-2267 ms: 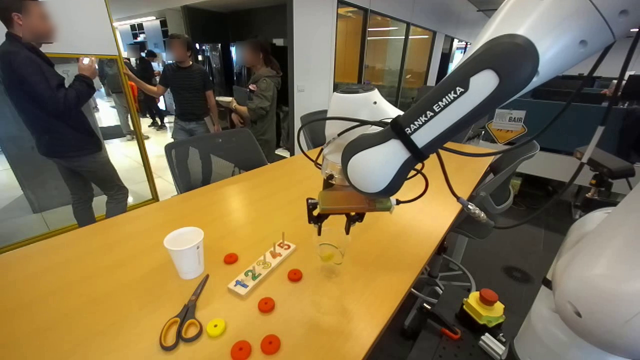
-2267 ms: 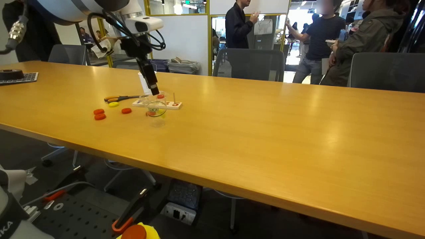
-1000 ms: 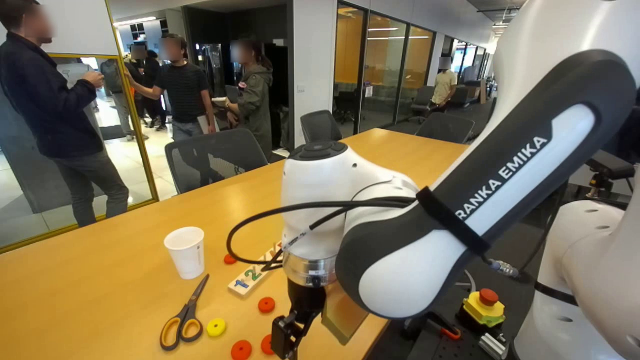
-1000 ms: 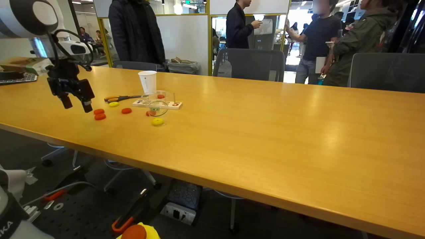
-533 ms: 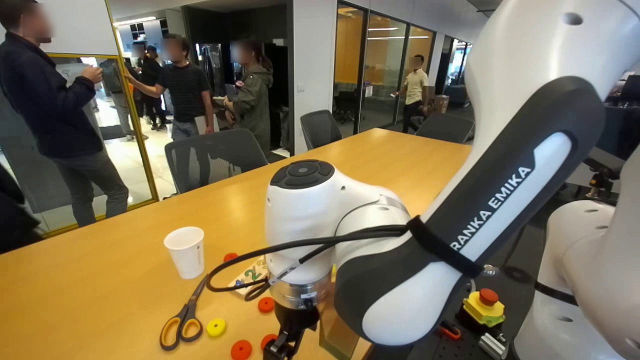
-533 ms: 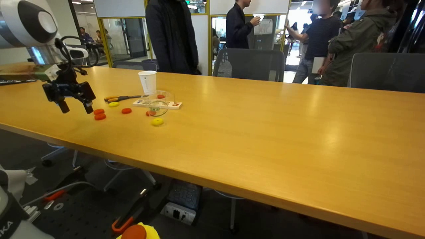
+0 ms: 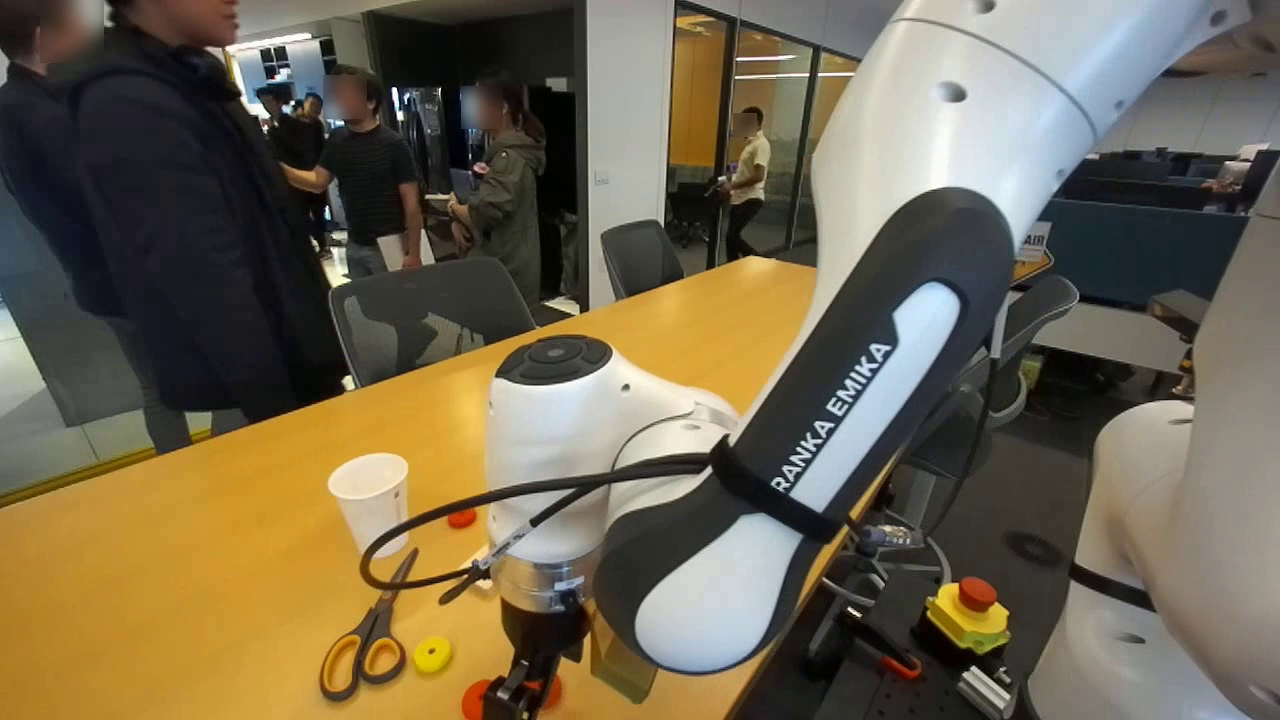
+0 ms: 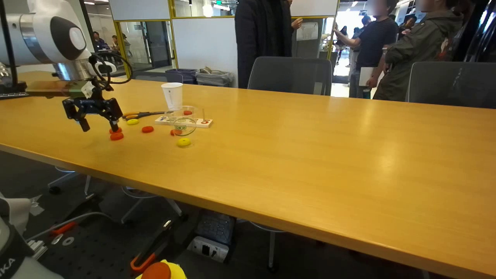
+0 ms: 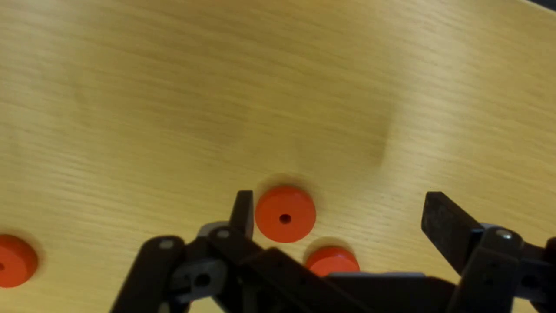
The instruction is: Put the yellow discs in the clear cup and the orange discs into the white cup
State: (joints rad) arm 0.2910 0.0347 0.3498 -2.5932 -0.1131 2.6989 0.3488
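Centering the wide-spread gripper over wrist view's lower-ctr orange disc — we'd then descend w/o nudging its neighbor.

I have the opaque white cup standing upright, widening to its rim, and the small clear cup upright too, a yellow disc at its bottom. A second yellow disc, holed in the middle, lies flat on the worktop, apart from both cups. I count five orange discs, also flat on the worktop: two just beside each other, and two that, in an exterior view, show behind the clear cup.
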